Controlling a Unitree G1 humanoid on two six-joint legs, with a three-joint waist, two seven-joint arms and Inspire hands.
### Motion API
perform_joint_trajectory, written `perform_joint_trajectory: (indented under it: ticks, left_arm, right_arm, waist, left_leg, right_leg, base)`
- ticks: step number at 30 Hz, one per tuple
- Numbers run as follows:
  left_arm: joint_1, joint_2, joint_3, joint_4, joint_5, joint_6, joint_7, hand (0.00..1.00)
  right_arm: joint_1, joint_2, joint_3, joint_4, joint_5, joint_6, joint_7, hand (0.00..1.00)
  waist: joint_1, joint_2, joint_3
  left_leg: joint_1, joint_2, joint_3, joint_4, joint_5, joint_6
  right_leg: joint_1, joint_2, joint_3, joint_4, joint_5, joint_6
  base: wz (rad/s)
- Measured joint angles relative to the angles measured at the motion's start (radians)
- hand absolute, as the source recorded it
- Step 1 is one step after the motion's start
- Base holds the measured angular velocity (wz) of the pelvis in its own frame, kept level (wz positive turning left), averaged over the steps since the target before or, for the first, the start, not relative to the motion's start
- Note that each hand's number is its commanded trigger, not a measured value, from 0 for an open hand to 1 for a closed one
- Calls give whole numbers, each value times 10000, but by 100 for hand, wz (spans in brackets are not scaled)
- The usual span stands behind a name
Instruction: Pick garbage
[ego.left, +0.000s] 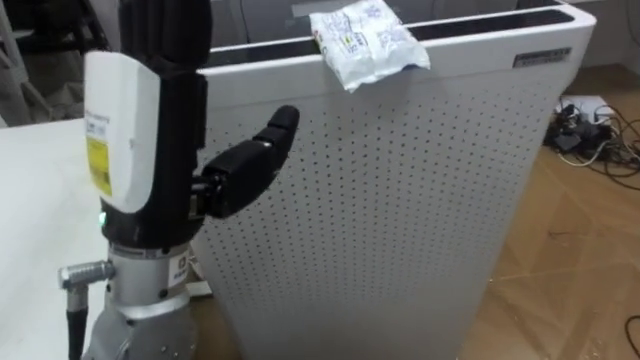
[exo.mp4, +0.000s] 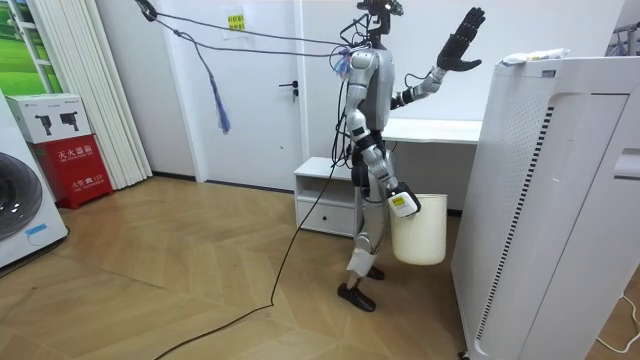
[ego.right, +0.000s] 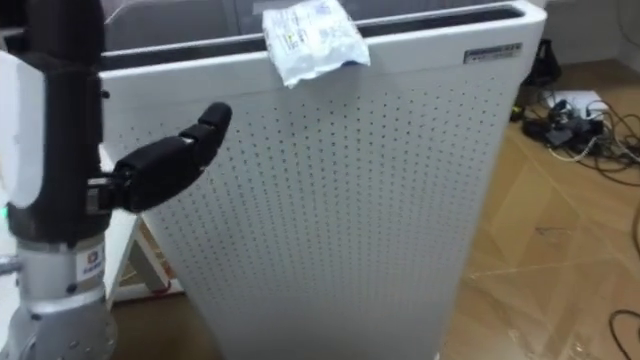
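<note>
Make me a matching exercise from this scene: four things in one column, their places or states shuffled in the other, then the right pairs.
Things
1. white packet
2. left robot hand
3. white bucket
4. cables

Places or states
A. on the wood floor, to the right of the unit
B. on the top edge of the white perforated unit
C. raised, fingers straight, near the unit
D. at the right robot hand, low by the robot's leg

Pairs: 1-B, 2-C, 3-D, 4-A

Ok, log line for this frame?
left hand open, raised beside tall white perforated cabinet; crumpled white plastic packet on top, untouched; right hand at white bucket
</note>
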Motion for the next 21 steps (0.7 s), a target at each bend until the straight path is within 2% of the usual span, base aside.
perform_joint_trajectory:
  ticks: [1, 4, 7, 8, 14, 19, 21]
  left_arm:
    - [-1, 6, 4, -40, 56, -8, 0, 0]
    - [-2, 96, -6, -89, 440, -21, 5, 0]
    - [2, 202, -138, -101, 462, 27, -92, 0]
    - [2, 216, -190, -100, 468, 68, -133, 0]
    - [2, 263, -611, -49, 534, 380, -671, 0]
    - [1, 286, -1011, 227, 516, 644, -944, 0]
    - [0, 298, -1291, 340, 519, 778, -1158, 0]
  right_arm:
    - [-17, 2, -6, 0, -21, 0, 1, 100]
    - [-32, 9, -4, -41, -141, 0, 44, 100]
    - [-103, 12, -12, -101, -184, -2, 32, 100]
    - [-105, 9, -12, -99, -218, -2, 30, 100]
    - [-166, 9, -16, -131, -506, -2, 31, 100]
    - [-183, -16, -17, -586, -538, -2, 83, 100]
    - [-255, -47, -18, -792, -572, -2, 113, 100]
  waist:
    - [23, 18, -11]
    - [15, -49, 25]
    - [-78, -202, 130]
    - [-78, -220, 142]
    - [-177, -236, 145]
    - [-380, -234, 143]
    - [-567, -222, 137]
  left_leg:
    - [62, 14, 10, -56, 0, -1]
    - [227, 67, 24, -275, 12, -22]
    - [285, 95, 14, -417, 17, -30]
    - [324, 96, 9, -455, 17, -29]
    - [612, 132, 23, -713, 18, -27]
    - [697, 229, 235, -866, 18, -28]
    - [734, 246, 304, -916, 19, -29]
  right_leg:
    - [32, 19, 22, -39, 2, -3]
    - [183, 108, 181, -296, 13, -18]
    - [251, 161, 247, -542, 28, -23]
    - [296, 166, 248, -595, 29, -21]
    - [753, 236, 258, -1237, 170, 40]
    - [899, 333, 342, -1597, 319, 0]
    - [899, 359, 411, -1614, 321, -3]
  base:
    - [0]
    - [-9]
    - [0]
    - [0]
    - [0]
    - [-6]
    - [-5]
